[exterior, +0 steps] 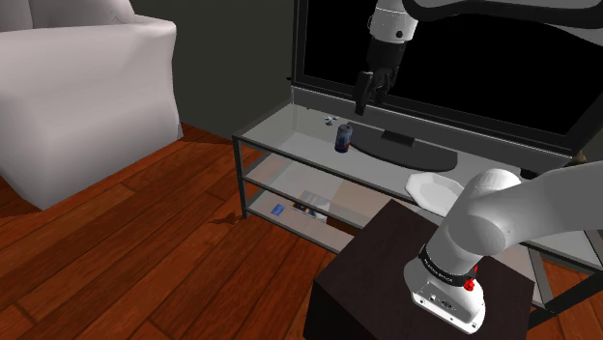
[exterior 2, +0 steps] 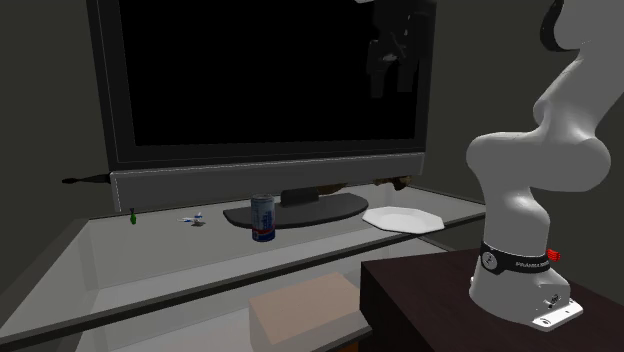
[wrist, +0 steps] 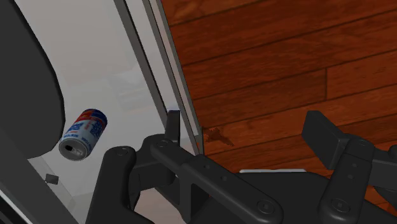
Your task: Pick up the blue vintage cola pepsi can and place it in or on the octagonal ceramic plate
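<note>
The wooden floor [exterior: 145,261] spreads far beneath the fingers, and a white armchair [exterior: 77,87] sits well off from them. A big flat television [exterior: 464,58] with a black screen rises right behind the fingers, which hang in front of it at the height of its lower half. Under them lies the glass top of a low media shelf [exterior: 290,130], on which the television's dark foot [exterior: 406,150] rests. The dark box stand [exterior: 377,261] carrying the white arm [exterior: 502,222] is set well back from the fingers.

The black gripper [exterior: 366,104] points down with its two fingers spread apart and nothing between them.

The white octagonal plate [exterior 2: 402,218] lies flat on the glass top, well apart from the fingers, toward the box stand and past the television's foot. The blue can [exterior: 343,137], with red and white markings, stands upright on the glass well below the fingers and off to one side, clear of them; in the wrist view it sits outside the gap, off beyond one finger.

Two tiny objects rest on the glass farther away than the can: a whitish one [exterior 2: 193,219] and a green one [exterior 2: 131,217].
</note>
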Robot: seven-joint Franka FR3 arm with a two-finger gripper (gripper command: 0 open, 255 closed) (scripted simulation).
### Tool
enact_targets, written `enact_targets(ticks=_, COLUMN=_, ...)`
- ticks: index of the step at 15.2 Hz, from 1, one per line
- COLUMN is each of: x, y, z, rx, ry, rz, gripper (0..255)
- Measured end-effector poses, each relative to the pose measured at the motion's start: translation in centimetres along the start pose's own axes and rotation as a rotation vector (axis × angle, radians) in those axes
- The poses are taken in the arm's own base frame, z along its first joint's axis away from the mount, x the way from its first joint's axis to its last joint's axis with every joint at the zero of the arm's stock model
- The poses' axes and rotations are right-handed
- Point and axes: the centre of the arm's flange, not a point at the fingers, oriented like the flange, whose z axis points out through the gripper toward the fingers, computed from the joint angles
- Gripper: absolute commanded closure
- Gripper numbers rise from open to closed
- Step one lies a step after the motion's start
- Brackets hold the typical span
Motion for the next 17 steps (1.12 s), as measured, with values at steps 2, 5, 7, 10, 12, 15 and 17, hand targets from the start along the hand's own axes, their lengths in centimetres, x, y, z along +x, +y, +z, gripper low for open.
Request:
enact_targets(ticks=2, x=0.4, y=0.4, z=0.3, rx=0.001, ry=-0.001, rz=0.001, gripper=0)
enact_targets(ticks=5, x=2.2, y=2.6, z=2.0, rx=0.003, ry=-0.005, rz=0.004, gripper=0)
enact_targets(ticks=7, x=3.2, y=4.3, z=4.1, rx=0.005, ry=-0.008, rz=0.007, gripper=0)
enact_targets(ticks=10, x=5.3, y=7.0, z=5.7, rx=0.007, ry=-0.011, rz=0.01, gripper=0)
enact_targets(ticks=12, x=6.4, y=8.9, z=7.5, rx=0.009, ry=-0.015, rz=0.012, gripper=0)
enact_targets(ticks=15, x=8.6, y=11.3, z=10.1, rx=0.011, ry=-0.019, rz=0.016, gripper=0)
enact_targets(ticks=17, x=9.7, y=12.8, z=11.6, rx=0.013, ry=-0.021, rz=0.018, gripper=0)
